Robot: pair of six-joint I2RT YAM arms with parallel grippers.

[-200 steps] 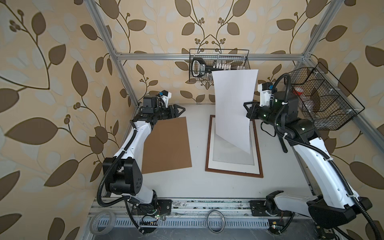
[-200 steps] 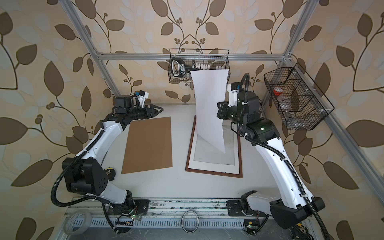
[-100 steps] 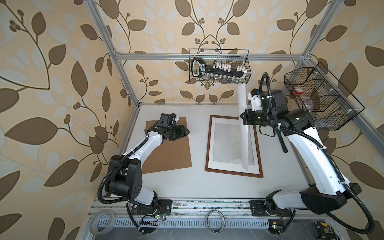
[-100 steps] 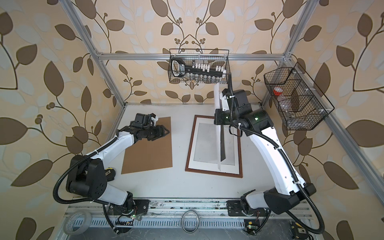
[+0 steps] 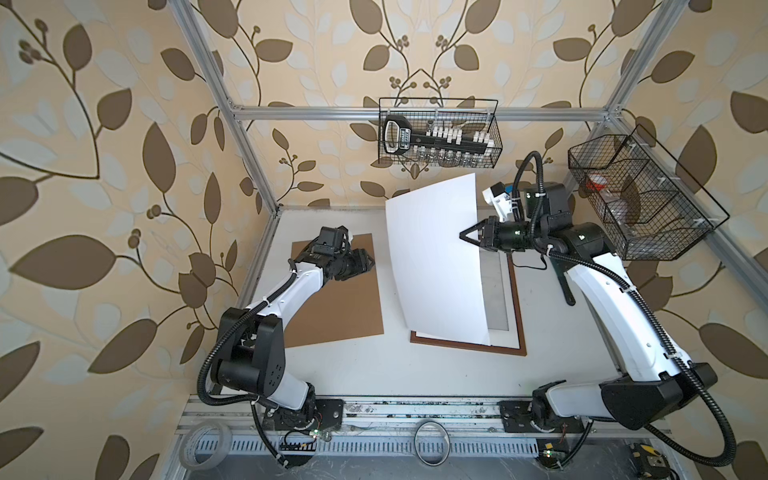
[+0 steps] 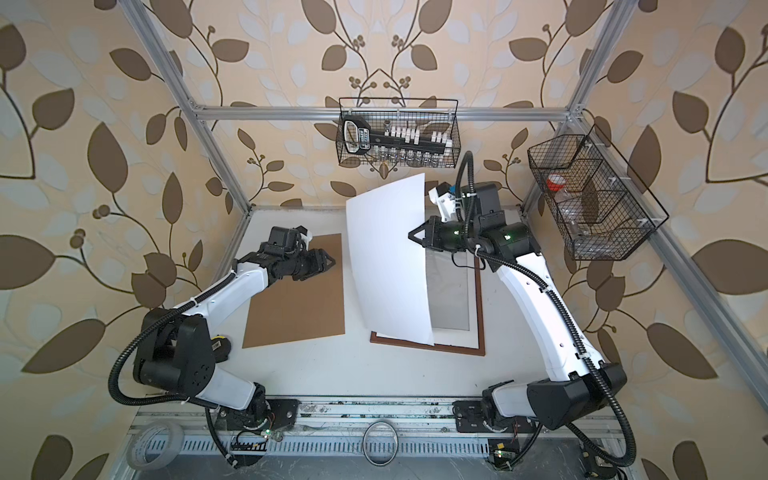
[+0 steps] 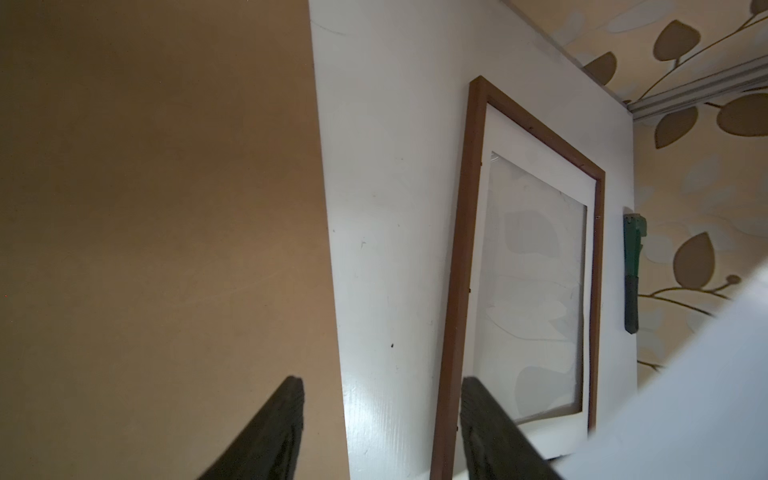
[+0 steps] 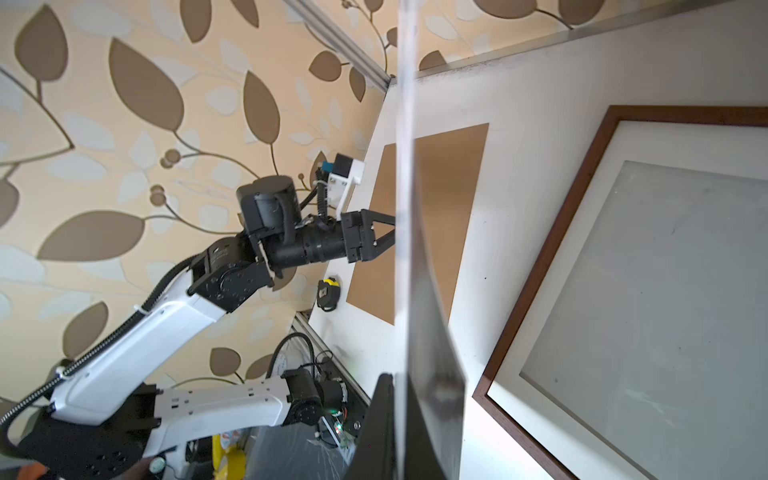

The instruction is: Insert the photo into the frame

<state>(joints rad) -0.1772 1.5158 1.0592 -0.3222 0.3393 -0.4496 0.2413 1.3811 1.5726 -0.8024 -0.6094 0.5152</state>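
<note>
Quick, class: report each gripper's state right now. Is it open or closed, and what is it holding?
Left gripper: open, holding nothing, above the brown backing board.
Right gripper: closed on the photo's edge, holding it tilted above the frame.

The left arm (image 5: 291, 291) reaches forward and low with its elbow bent. The left gripper (image 5: 366, 261) points right, jaws part open and empty. The right arm (image 5: 615, 307) rises higher, wrist turned leftward. The right gripper (image 5: 463, 237) is pinched tight on the edge of the raised photo (image 5: 432, 266).
</note>
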